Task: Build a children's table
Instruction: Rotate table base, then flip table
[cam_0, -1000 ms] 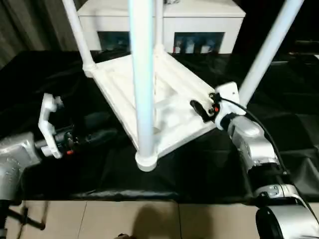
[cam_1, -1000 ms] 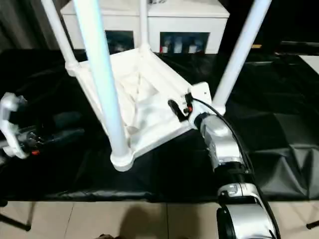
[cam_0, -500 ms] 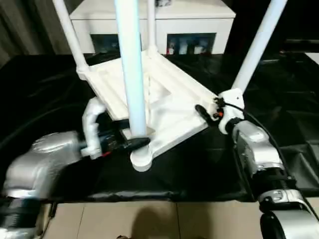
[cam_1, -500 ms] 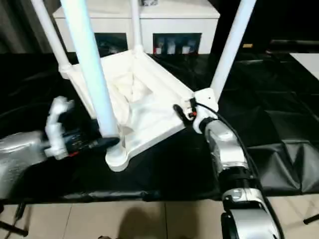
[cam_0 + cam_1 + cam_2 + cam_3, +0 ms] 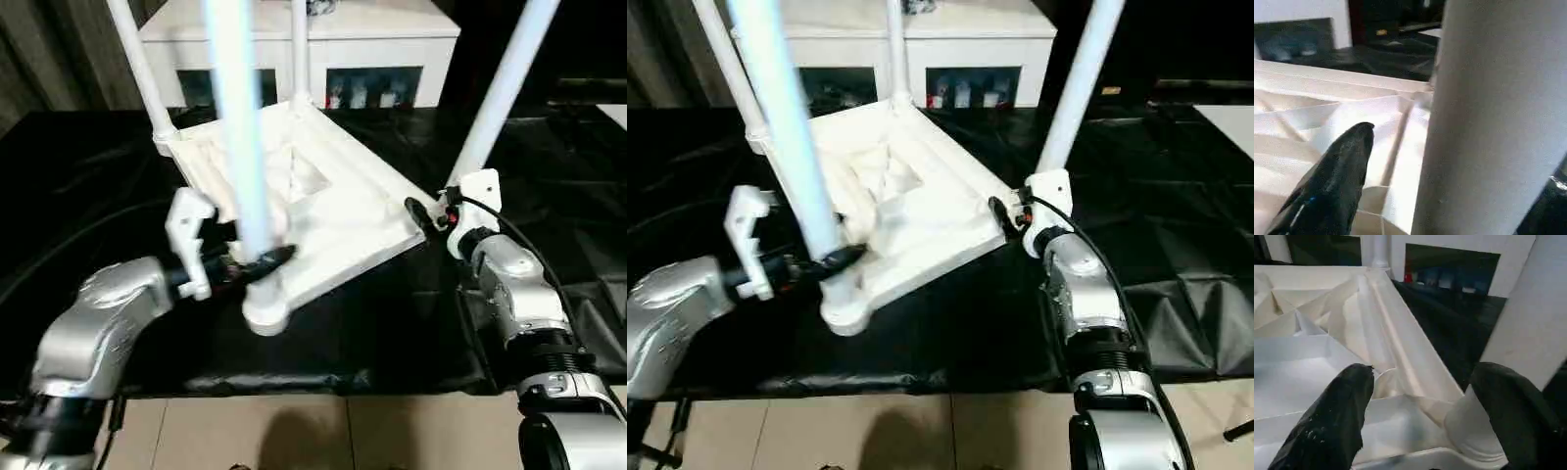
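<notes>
Straddling near leg (image 5: 238,147), left pincer (image 5: 263,264) open.

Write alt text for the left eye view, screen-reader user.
An upside-down white children's table lies on a black-covered surface, its four legs pointing up. The left tool has its fingers around the base of the nearest leg, and the right tool is at the tabletop's corner beside the right leg. A white cabinet stands behind.
</notes>
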